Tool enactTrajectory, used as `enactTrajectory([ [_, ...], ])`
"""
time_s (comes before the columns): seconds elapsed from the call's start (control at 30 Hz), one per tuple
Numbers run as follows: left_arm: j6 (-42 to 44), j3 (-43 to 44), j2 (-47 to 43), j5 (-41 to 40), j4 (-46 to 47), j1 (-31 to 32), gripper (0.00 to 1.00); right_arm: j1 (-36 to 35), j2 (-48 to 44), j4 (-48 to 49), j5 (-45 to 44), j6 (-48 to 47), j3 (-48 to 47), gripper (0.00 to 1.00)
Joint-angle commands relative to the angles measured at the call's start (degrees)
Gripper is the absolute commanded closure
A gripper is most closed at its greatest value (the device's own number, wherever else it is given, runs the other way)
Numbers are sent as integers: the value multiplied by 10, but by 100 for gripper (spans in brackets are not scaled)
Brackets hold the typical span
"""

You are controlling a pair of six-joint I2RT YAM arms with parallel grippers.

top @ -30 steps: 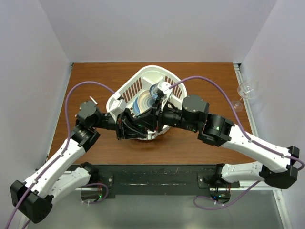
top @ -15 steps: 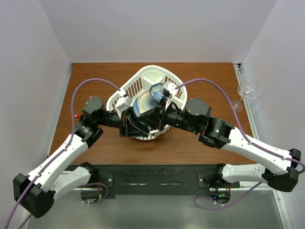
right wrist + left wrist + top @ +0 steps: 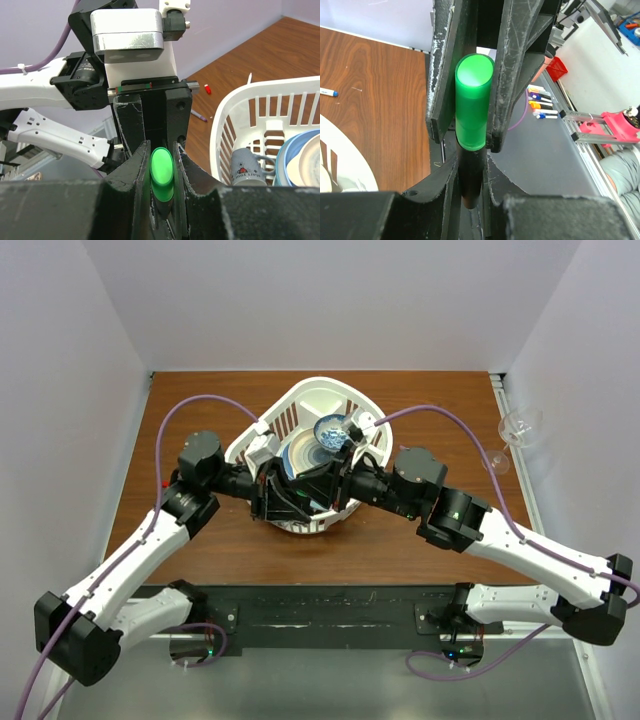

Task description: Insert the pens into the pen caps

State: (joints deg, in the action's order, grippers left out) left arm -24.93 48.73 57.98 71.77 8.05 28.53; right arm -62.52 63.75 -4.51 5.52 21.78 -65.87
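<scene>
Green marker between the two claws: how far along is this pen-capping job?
Done, apparently: the green cap sits over the black marker barrel with no gap showing; whether it is fully home I cannot tell. In hand: the right gripper clamps the cap, the left gripper the barrel. Left: a white pen with a blue tip and a small red cap lie loose on the table.

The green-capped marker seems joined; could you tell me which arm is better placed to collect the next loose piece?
Probably left: the red cap and a thin pen lie on the table beside the left arm; the wine glass and a white pen with a blue tip are near the right.
</scene>
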Motion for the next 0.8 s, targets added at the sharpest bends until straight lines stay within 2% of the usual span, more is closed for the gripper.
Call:
enactTrajectory([
  [0.0,-18,102,13,-170,127,-43,100,-48,52,-274,191,15,61,100],
  [0.2,-56,108,41,-173,178,-47,100,-55,53,-240,193,41,108,100],
  [0.33,-28,131,51,-185,147,-48,100,-72,67,-248,194,41,113,100],
  [0.47,-46,134,63,-182,170,-56,100,-76,66,-172,263,81,143,100],
  [0.57,-17,157,63,-192,126,-60,100,-78,67,-197,265,69,148,100],
  [0.63,4,169,64,-190,112,-60,100,-79,69,-172,320,84,157,100],
  [0.67,8,174,67,-178,99,-63,100,-78,73,-188,344,81,145,100],
  [0.7,14,173,66,-171,100,-64,100,-79,75,-234,311,38,125,100],
  [0.73,26,177,65,-172,97,-64,100,-78,83,-306,311,16,111,100],
  [0.77,43,182,61,-173,60,-64,100,-77,88,-331,317,3,94,100],
])
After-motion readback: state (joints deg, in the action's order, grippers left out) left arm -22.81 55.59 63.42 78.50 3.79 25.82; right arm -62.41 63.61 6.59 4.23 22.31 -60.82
